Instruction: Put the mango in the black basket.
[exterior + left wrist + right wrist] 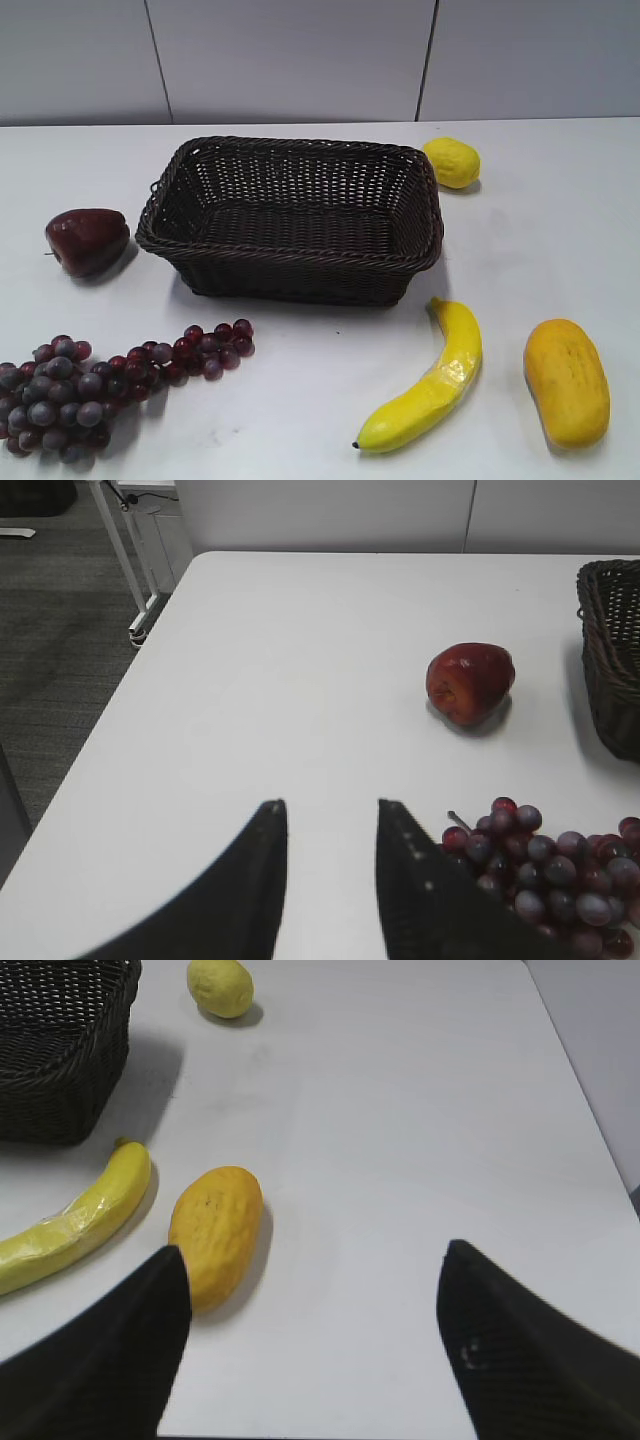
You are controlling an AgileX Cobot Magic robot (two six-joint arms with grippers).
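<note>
The orange-yellow mango lies on the white table at the front right, right of the banana; it also shows in the right wrist view. The black wicker basket stands empty at the table's middle; its corner shows in the right wrist view and its edge in the left wrist view. My right gripper is wide open and empty, with the mango just ahead of its left finger. My left gripper is open and empty over bare table left of the grapes. Neither gripper shows in the exterior view.
A yellow banana lies between basket and mango. A lemon sits behind the basket's right corner. A dark red apple lies left of the basket, a bunch of grapes at the front left. The table's left edge drops to the floor.
</note>
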